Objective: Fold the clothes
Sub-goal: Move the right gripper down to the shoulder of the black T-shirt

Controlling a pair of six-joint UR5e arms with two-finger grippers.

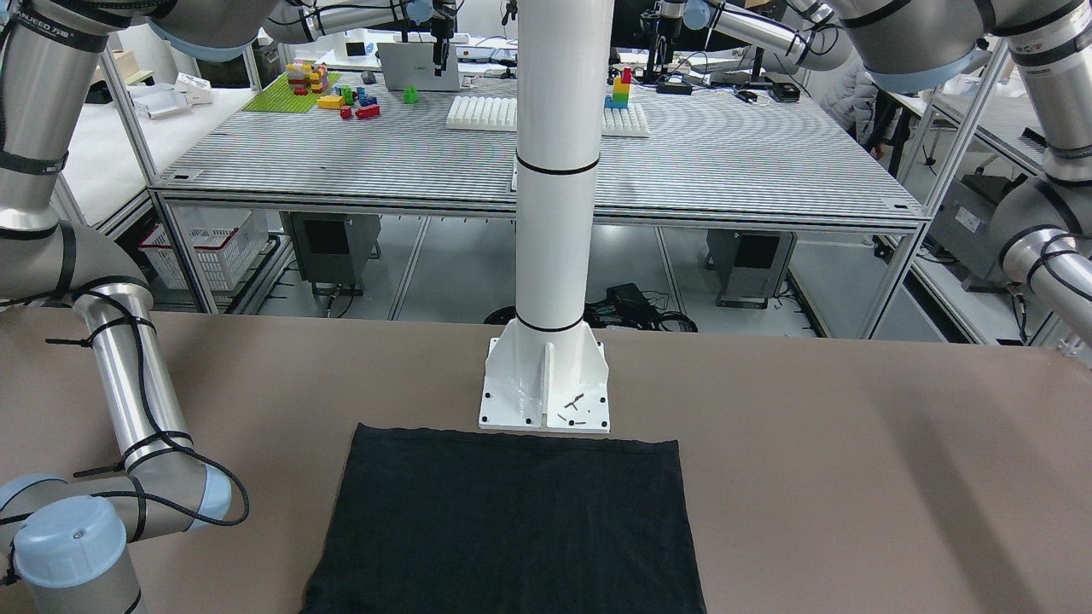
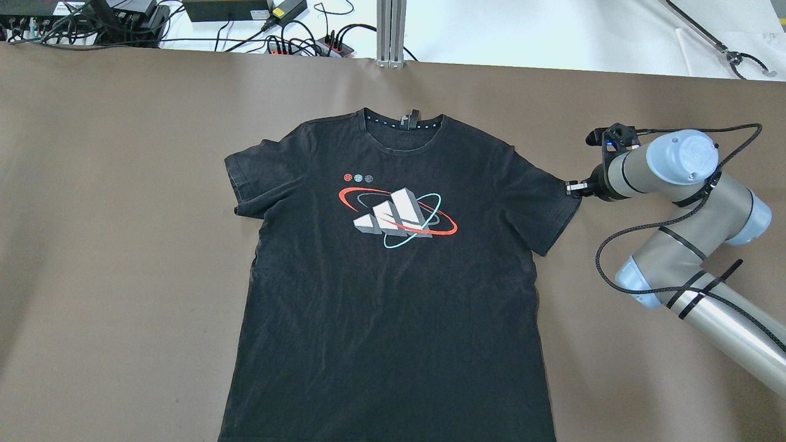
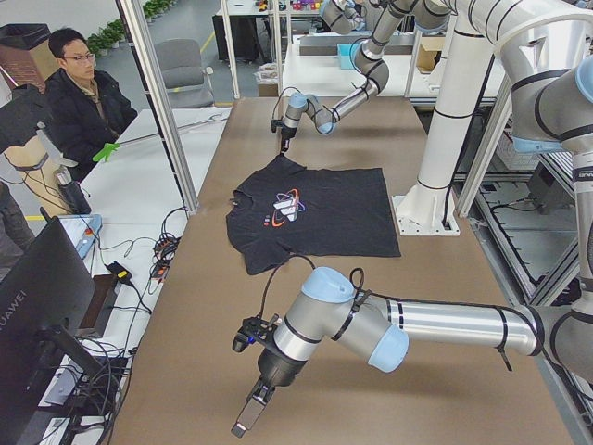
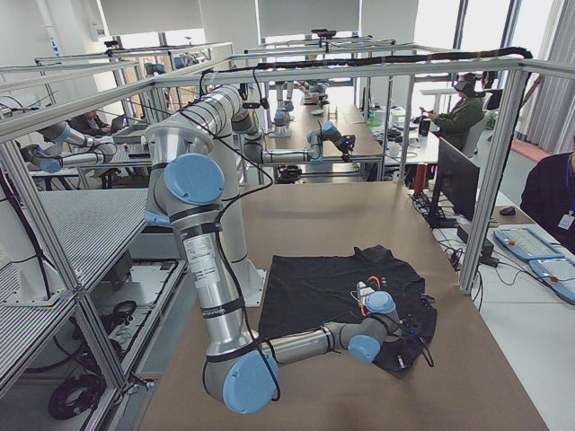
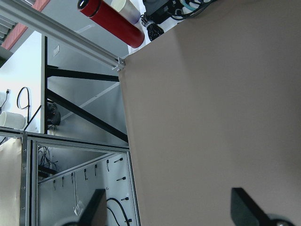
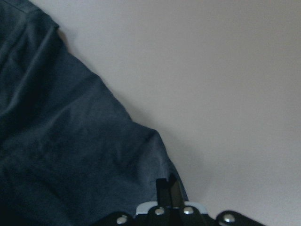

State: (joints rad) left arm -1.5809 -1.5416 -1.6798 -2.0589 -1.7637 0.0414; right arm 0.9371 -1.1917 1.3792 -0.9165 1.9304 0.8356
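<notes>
You are looking at a black T-shirt (image 2: 393,294) lying flat at the centre of the table (image 2: 123,245). The right gripper (image 2: 572,188) is pinching its sleeve hem at three o'clock. The left gripper (image 5: 168,200) is hovering, jaws spread apart.

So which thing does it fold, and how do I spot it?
Find the brown table. Flat in its middle, by the white post, lies a black T-shirt. It's the only garment there, with a white, red and teal logo on its chest.
</notes>
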